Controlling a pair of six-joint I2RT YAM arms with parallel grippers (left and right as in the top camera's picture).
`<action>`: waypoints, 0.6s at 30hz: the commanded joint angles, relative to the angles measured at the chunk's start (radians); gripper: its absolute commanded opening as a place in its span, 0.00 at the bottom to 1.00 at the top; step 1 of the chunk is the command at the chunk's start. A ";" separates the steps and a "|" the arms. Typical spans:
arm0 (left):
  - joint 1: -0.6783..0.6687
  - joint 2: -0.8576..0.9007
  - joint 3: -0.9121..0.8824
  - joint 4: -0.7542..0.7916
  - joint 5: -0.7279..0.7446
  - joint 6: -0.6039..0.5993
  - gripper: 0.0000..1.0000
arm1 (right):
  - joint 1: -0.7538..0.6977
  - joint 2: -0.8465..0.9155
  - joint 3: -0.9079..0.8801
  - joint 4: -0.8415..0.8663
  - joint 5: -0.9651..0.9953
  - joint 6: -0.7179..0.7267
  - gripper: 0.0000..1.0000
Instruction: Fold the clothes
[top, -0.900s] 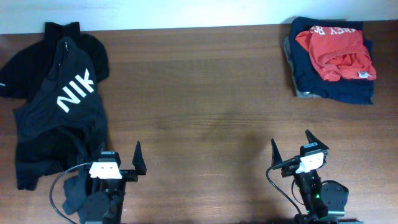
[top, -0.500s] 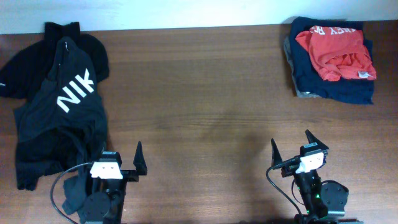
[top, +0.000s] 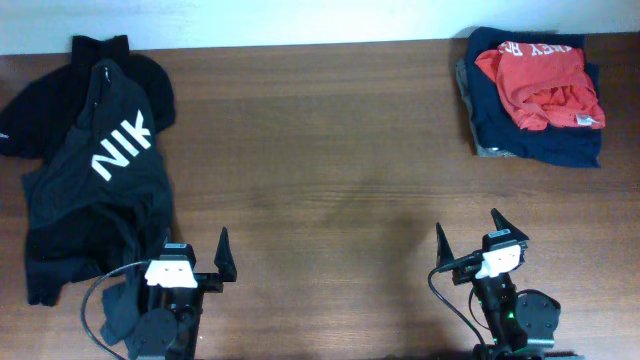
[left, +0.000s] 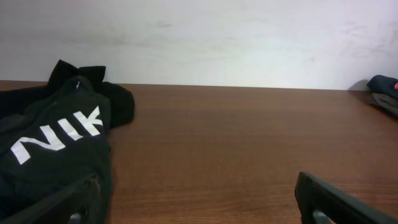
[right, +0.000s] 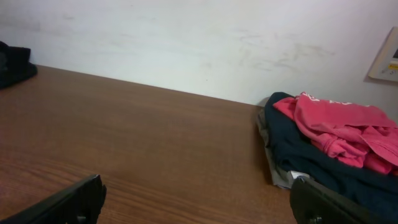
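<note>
The black T-shirt (top: 95, 190) with white "NIK" lettering lies crumpled along the table's left side, its lower edge beside my left gripper; it also shows at the left of the left wrist view (left: 50, 143). My left gripper (top: 190, 262) is open and empty at the front left, its left finger over the shirt's edge (left: 196, 208). My right gripper (top: 470, 240) is open and empty at the front right, above bare wood (right: 199, 202).
A black collared garment (top: 100, 60) lies under the shirt's top at the far left. A stack of folded navy and red-orange clothes (top: 535, 90) sits at the far right corner, also in the right wrist view (right: 329, 143). A white wall runs behind the table.
</note>
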 joint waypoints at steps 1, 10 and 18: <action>-0.004 -0.009 -0.007 -0.001 -0.003 0.016 0.99 | 0.005 -0.006 -0.006 -0.004 0.012 0.011 0.99; -0.004 -0.009 -0.007 -0.001 -0.003 0.016 0.99 | 0.005 -0.006 -0.006 -0.004 0.012 0.011 0.99; -0.004 -0.009 -0.007 -0.001 -0.003 0.016 0.99 | 0.005 -0.006 -0.006 -0.004 0.012 0.011 0.99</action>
